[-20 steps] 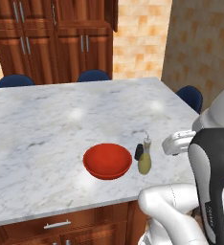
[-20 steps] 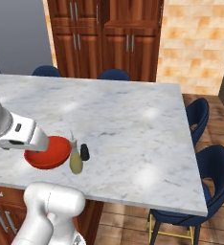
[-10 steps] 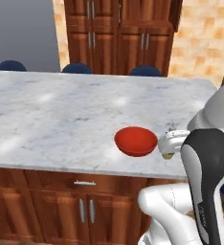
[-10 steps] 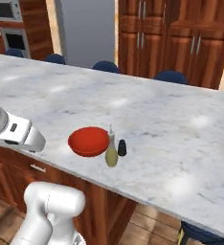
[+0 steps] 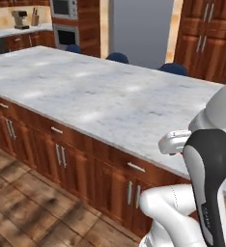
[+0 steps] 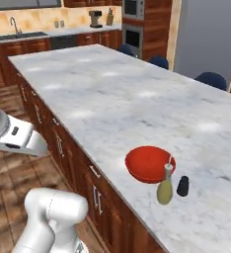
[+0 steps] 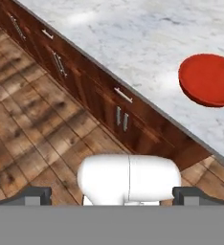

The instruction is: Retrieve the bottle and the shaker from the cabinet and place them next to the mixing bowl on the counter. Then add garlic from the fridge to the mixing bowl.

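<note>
On the marble counter (image 6: 112, 94) the red mixing bowl (image 6: 148, 163) sits near the front edge. The bottle (image 6: 165, 187) of olive-yellow liquid stands just right of it, with the small black shaker (image 6: 183, 186) beside the bottle. The hand view looks down past the counter edge and catches the mixing bowl (image 7: 208, 79) at the upper right. My gripper (image 7: 112, 195) is open and holds nothing, hanging over the wooden floor in front of the island. The grey fridge (image 5: 141, 29) stands behind the counter, with the wooden cabinet (image 5: 206, 34) to its right. The garlic is out of view.
Blue chairs (image 5: 117, 57) line the counter's far side. Wall ovens (image 5: 64, 19) stand left of the fridge. A wall counter with a sink (image 6: 23, 35) and a coffee machine (image 6: 95, 19) runs along the back. Island drawers and doors (image 7: 118, 115) face the open wooden floor (image 7: 28, 119).
The whole picture has shifted as the base turned and drove left along the island. Bowl, bottle and shaker keep their places on the counter. The gripper has stayed open.
</note>
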{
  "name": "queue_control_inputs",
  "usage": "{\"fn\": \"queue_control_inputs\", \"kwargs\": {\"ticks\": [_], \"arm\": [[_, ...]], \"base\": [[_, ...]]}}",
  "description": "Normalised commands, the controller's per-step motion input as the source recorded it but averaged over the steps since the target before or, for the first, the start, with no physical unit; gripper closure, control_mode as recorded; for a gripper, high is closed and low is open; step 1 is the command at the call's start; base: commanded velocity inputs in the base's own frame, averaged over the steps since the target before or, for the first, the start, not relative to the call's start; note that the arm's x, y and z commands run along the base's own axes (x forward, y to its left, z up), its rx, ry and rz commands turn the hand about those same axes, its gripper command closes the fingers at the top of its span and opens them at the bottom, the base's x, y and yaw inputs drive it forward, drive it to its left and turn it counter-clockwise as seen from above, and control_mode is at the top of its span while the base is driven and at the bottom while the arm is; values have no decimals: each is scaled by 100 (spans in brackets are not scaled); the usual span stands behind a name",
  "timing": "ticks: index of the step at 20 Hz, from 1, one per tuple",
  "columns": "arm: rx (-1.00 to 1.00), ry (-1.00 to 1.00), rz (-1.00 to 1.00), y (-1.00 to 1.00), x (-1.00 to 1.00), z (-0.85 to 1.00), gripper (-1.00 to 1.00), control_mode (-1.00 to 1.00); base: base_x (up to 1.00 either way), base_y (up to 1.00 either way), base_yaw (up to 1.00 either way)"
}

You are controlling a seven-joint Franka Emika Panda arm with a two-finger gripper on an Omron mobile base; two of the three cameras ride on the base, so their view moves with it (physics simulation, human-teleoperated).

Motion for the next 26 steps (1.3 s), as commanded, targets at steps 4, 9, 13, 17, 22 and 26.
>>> {"fn": "queue_control_inputs", "kwargs": {"ticks": [4,9,13,17,22,26], "arm": [[0,0,0,0,0,0,-100,100],[0,0,0,0,0,0,-100,100],[0,0,0,0,0,0,-100,100],[0,0,0,0,0,0,-100,100],[0,0,0,0,0,0,-100,100],[0,0,0,0,0,0,-100,100]], "base": [[1,31,71],[37,31,58],[94,0,21],[98,0,2],[90,-8,27],[88,-31,35]]}}
